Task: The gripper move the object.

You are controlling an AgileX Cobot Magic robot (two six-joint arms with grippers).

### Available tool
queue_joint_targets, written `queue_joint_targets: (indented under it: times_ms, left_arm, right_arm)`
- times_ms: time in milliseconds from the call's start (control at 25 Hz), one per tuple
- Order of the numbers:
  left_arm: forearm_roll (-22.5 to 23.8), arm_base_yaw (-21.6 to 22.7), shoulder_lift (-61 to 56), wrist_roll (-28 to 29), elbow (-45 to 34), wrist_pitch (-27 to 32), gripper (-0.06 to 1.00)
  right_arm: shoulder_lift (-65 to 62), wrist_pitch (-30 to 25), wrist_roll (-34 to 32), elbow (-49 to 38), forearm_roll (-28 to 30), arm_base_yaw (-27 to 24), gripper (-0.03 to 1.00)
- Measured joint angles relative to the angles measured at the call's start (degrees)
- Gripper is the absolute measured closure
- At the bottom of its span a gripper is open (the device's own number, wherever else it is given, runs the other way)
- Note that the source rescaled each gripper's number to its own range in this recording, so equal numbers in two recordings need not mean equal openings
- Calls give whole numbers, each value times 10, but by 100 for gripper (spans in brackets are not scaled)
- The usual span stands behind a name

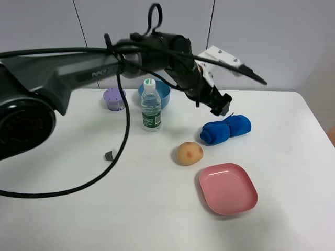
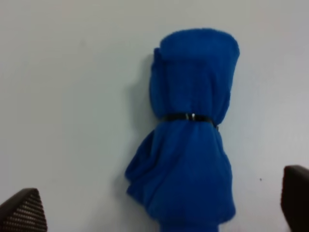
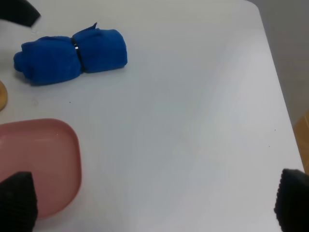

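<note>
A blue rolled towel [image 1: 226, 129] with a black band around its middle lies on the white table [image 1: 78, 219], right of centre. My left gripper [image 1: 223, 108] reaches across from the left and hovers just above and behind the towel. In the left wrist view the towel [image 2: 188, 135] lies between the gripper's [image 2: 159, 210] two fingertips, which stand far apart and touch nothing. My right gripper [image 3: 154, 200] is open and empty over bare table. It sees the towel [image 3: 72, 55] farther off. It is out of the exterior view.
A peach [image 1: 189, 153] lies left of and in front of the towel. A pink plate [image 1: 227, 188] sits in front of it. A water bottle [image 1: 151, 107], blue bowl [image 1: 157, 91] and purple cup [image 1: 114, 98] stand at the back left. A small grey item [image 1: 110, 155] lies at the left.
</note>
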State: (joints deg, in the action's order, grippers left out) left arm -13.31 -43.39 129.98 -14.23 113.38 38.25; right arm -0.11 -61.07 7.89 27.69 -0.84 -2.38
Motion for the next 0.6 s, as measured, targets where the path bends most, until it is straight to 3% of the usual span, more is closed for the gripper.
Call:
queue_joint_targets:
  times_ms: [400,600]
  left_arm:
    - [90,55,-139,38,0,122,-4]
    - [100,107,-203,48,0,197,-4]
  right_arm:
    - [0,0,0,0,0,0,-3]
    - [0,0,0,0,0,0,-3]
